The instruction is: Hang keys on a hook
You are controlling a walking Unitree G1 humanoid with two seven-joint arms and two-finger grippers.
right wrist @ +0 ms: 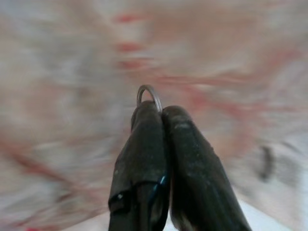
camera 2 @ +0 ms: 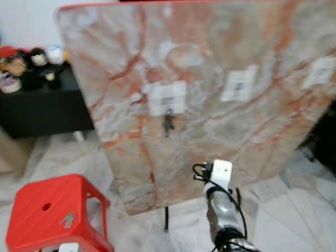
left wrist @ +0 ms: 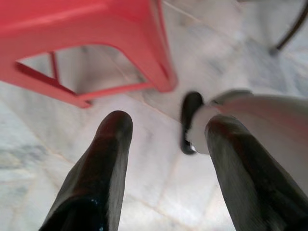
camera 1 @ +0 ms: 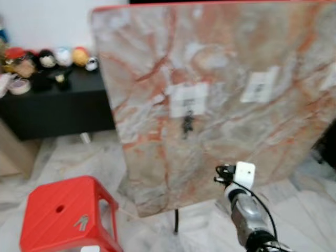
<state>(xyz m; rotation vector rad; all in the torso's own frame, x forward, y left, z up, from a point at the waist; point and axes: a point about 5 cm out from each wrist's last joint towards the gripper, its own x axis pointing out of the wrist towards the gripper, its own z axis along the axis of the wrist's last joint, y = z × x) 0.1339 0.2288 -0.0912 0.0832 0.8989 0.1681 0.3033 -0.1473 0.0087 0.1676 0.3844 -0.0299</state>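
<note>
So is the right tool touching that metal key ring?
Touching: the right wrist view shows the right tool shut on the thin metal key ring.

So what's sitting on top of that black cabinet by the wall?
A row of small round figurines and a tape-like roll sit on the black cabinet. The marble board covers its right end.
</note>
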